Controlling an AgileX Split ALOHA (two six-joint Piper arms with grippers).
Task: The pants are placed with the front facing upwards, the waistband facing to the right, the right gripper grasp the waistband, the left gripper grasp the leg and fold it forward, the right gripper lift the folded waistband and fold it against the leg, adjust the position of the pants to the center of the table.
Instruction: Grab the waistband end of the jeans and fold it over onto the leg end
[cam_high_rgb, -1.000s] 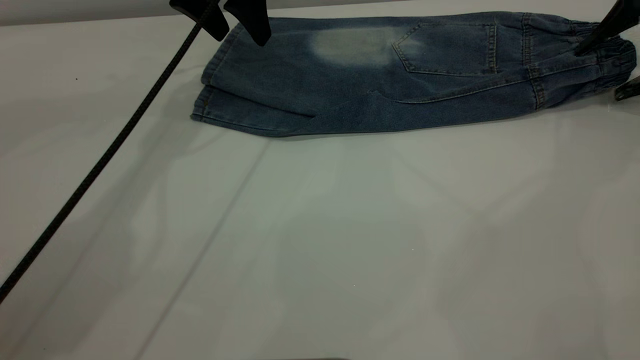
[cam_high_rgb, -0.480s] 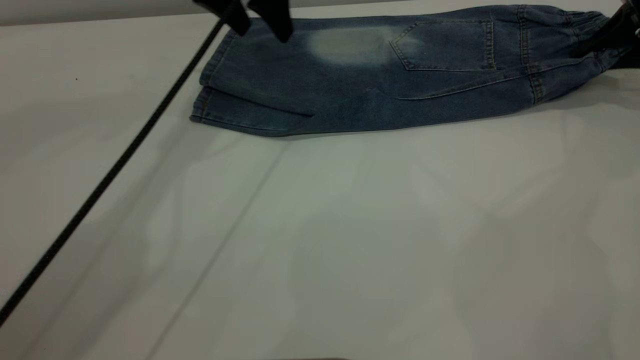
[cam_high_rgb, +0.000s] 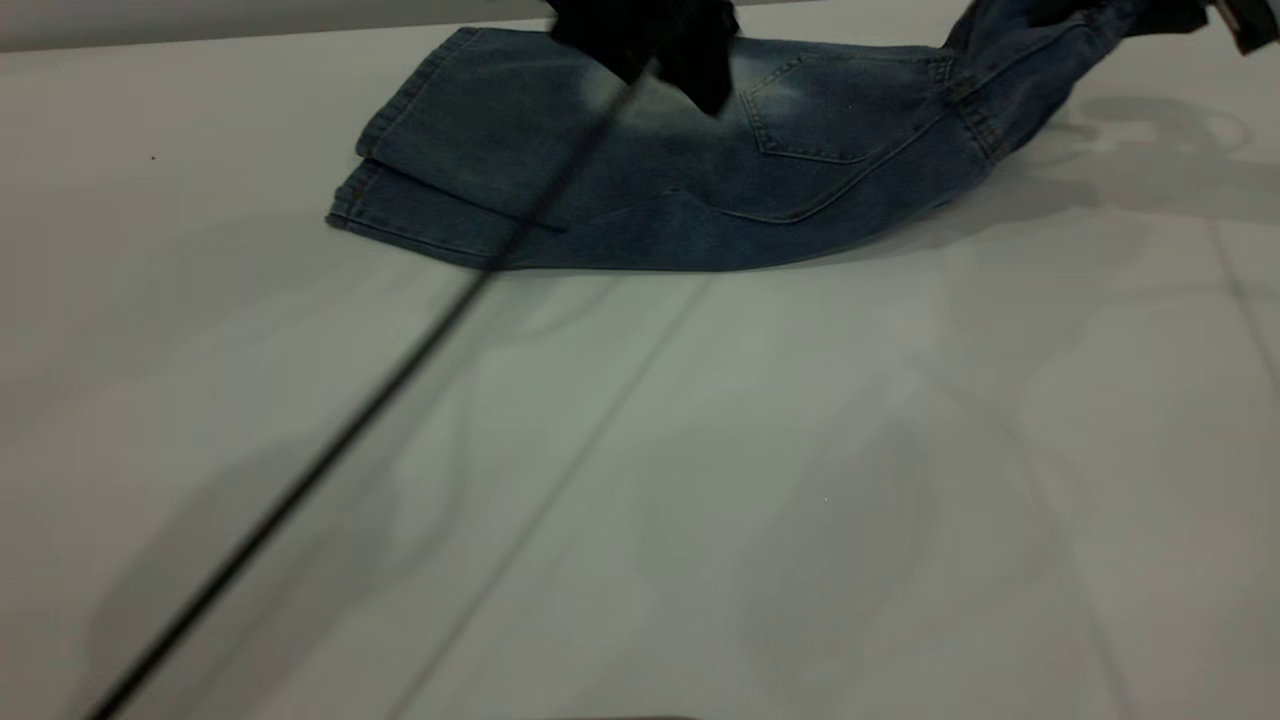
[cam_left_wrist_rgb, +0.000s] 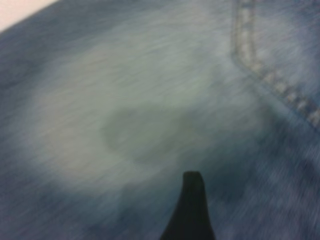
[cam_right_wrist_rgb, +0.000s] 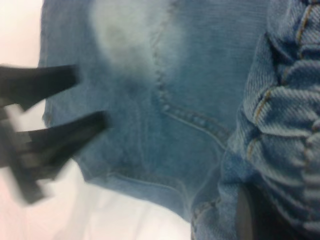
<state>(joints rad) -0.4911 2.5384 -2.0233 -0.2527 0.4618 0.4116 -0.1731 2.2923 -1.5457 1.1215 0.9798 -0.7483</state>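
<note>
Table (cam_high_rgb: 700, 480): folded pants (cam_high_rgb: 640, 190), waistband (cam_high_rgb: 1030, 30) raised.

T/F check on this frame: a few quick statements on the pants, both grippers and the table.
1. The waistband end of the pants is lifted off the table. True.
2. The right gripper holds the leg hems. False: it is at the waistband end, which it holds raised.
3. The left gripper hovers over the pale faded patch with its fingers apart. True.
4. The pants lie in the middle of the table. False: they are near the far edge.
</note>
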